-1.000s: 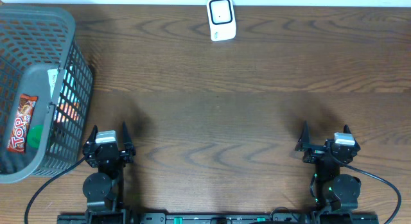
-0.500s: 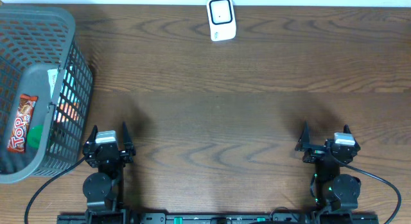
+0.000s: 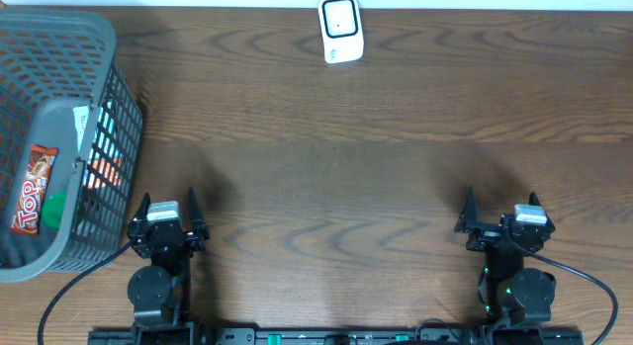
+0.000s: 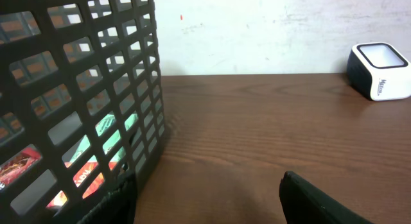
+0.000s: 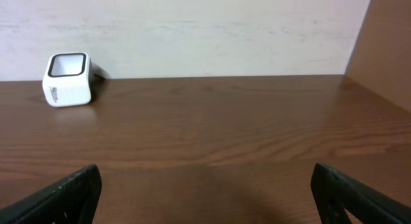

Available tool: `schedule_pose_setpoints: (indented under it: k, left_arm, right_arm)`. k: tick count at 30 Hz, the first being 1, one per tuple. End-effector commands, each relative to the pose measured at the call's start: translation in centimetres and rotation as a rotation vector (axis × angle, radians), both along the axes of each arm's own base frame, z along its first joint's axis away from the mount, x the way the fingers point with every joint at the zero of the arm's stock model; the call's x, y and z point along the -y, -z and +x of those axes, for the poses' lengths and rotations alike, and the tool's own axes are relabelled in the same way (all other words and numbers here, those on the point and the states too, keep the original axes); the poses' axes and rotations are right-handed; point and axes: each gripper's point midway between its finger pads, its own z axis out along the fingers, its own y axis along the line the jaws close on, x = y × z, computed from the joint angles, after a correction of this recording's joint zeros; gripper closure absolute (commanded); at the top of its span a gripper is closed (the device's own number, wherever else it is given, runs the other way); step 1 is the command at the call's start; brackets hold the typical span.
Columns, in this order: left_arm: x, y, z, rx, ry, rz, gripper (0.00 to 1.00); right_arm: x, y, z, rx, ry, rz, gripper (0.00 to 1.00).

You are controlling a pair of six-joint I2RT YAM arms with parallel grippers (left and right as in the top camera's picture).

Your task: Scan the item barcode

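- Dark wood-grain surface (image 3: 336,157) runs back to a pale wall; a white barcode scanner (image 3: 340,29) stands at its far edge, near the middle.
- At the left sits a grey mesh basket (image 3: 59,24), and the task's thing lies inside it: a red "Top" snack bar (image 3: 33,190), flat and label up. Beside it are other packets that show green and orange through the mesh.
- The left gripper (image 3: 168,199) rests just beside the basket's near corner, jaws partly apart with nothing between them.
- The right gripper (image 3: 501,197) waits well apart on the other side, jaws spread wide, also empty.
- Judged by its look, the bar is light, with a thin, glossy wrapper that would crinkle and slide; its filling may snap under a hard squeeze.
- A hold across the narrow width near mid-length seems best, leaving the faces clear for the scanner. No barcode shows, so it likely lies on the underside.
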Motion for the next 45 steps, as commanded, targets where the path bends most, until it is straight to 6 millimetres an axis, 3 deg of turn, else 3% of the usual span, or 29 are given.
schedule_pose_setpoints:
  k: [1,39,42,45]
  left_arm:
    - [-0.2,1.7,-0.1,-0.054,-0.011,0.011,0.29]
    - [-0.2,1.7,-0.1,-0.054,-0.011,0.010,0.29]
    - [0.4,1.7,0.0,-0.048,0.026,-0.012,0.29]
    - [2.5,1.3,0.1,-0.042,0.145,-0.027,0.29]
  right_arm:
    - [-0.2,0.1,0.0,-0.003,-0.009,-0.011,0.01]
    - [-0.2,0.1,0.0,-0.003,-0.009,-0.011,0.01]
    - [-0.2,0.1,0.0,-0.003,-0.009,-0.011,0.01]
    - [-0.2,0.1,0.0,-0.003,-0.009,-0.011,0.01]
